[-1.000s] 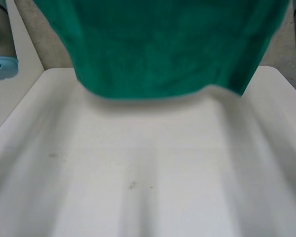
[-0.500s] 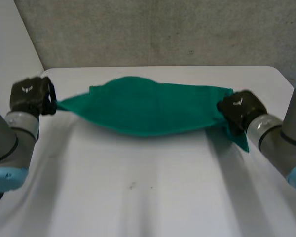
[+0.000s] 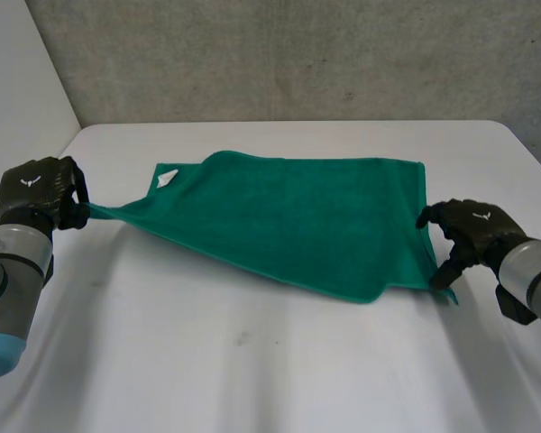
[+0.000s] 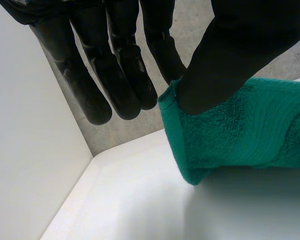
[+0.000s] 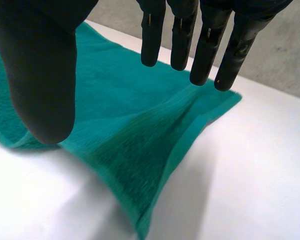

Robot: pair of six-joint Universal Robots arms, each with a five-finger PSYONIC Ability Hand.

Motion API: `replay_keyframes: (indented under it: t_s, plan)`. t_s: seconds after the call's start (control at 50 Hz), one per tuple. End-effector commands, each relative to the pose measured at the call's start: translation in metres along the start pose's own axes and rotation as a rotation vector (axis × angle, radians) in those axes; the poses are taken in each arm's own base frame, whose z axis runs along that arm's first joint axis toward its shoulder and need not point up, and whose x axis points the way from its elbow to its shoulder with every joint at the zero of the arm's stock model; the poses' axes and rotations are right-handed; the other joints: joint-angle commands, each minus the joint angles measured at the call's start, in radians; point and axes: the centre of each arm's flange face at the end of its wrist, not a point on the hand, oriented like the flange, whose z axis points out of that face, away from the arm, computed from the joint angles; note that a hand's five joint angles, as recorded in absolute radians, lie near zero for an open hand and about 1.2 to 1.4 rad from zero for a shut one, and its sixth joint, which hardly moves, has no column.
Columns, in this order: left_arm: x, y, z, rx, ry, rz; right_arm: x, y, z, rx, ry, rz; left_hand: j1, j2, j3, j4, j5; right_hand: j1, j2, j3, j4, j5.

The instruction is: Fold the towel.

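Note:
A green towel lies spread on the white table, its front edge slightly raised and a white tag near its far left corner. My left hand pulls the near left corner out to the side. In the left wrist view its thumb pinches that corner of the towel against the fingers. My right hand sits at the towel's near right corner. In the right wrist view, that hand has straight fingers and the thumb held apart, hovering over the towel without gripping it.
Bare white tabletop runs in front of the towel and to both sides. A grey wall stands behind the table's far edge, and a white panel rises at the far left.
The towel, held up close to the camera a second ago, has come down and spread over the table. My right hand has let go of its corner; the left still pinches its own.

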Motion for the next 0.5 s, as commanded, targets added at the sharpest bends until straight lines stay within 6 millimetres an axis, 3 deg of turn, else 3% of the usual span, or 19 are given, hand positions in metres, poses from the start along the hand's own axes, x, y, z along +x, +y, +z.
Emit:
replay_keyframes:
  t_s: [0.02, 0.26, 0.34, 0.36, 0.38, 0.5]
  plan:
    - [0.001, 0.001, -0.001, -0.003, 0.004, 0.000, 0.010, 0.026, -0.001, -0.018, -0.010, -0.040, 0.276, 0.200, 0.203, 0.200, 0.245, 0.101, 0.046, 0.051, 0.065, 0.063]
    - [0.004, 0.001, -0.002, -0.005, 0.012, 0.000, 0.018, 0.053, 0.029, -0.049, -0.004, -0.086, 0.276, 0.200, 0.203, 0.200, 0.245, 0.209, 0.154, 0.160, 0.174, 0.171]
    - [0.002, 0.002, -0.001, -0.006, 0.004, 0.000, 0.022, 0.053, 0.040, -0.032, 0.006, -0.087, 0.276, 0.200, 0.203, 0.200, 0.245, 0.631, 0.576, 0.581, 0.595, 0.593]
    - [0.002, 0.002, -0.001, -0.006, 0.004, -0.002, 0.022, 0.053, 0.040, -0.032, 0.006, -0.087, 0.276, 0.200, 0.203, 0.200, 0.245, 0.632, 0.577, 0.583, 0.597, 0.594]
    - [0.002, 0.002, -0.001, -0.006, 0.004, -0.002, 0.026, 0.049, 0.043, -0.002, 0.022, -0.088, 0.276, 0.200, 0.203, 0.200, 0.245, 1.004, 0.949, 0.955, 0.969, 0.966]
    - [0.001, -0.001, -0.005, -0.017, 0.003, 0.008, 0.039, 0.033, 0.048, 0.052, 0.095, -0.125, 0.276, 0.200, 0.203, 0.200, 0.245, 1.025, 0.970, 0.975, 0.989, 0.987]
